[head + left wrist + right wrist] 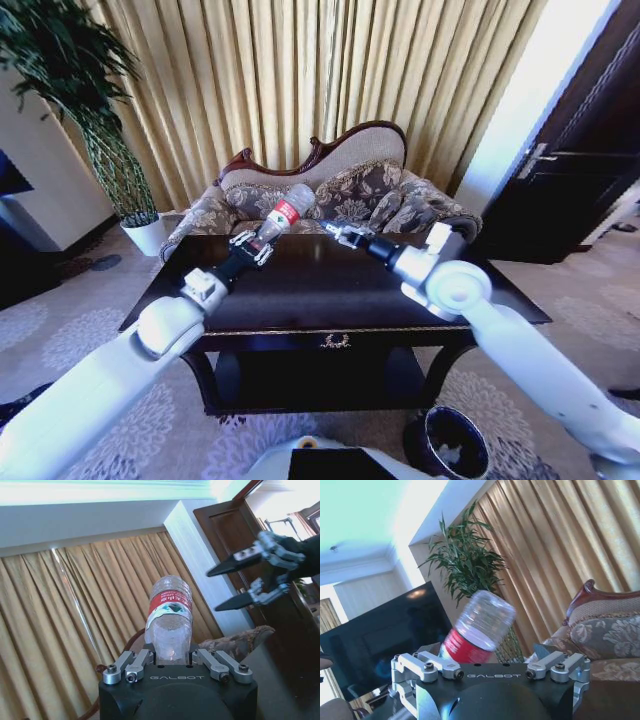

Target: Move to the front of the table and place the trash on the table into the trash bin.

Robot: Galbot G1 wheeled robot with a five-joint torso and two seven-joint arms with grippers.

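My left gripper (260, 238) is shut on the trash, a clear plastic bottle with a red label (284, 212), and holds it tilted above the far part of the dark glossy table (330, 290). In the left wrist view the bottle (169, 612) rises from between my left gripper's jaws (172, 655). My right gripper (328, 229) hovers open just right of the bottle, pointing at it, and also shows with fingers spread (213, 591). The right wrist view looks at the bottle (481, 625) close ahead. The dark round trash bin (425, 425) stands on the carpet by the table's near right leg.
A patterned sofa (340, 190) sits behind the table against gold curtains. A tall plant in a white pot (140, 225) stands at the back left, and a dark door (580, 170) at the right. Carpet surrounds the table.
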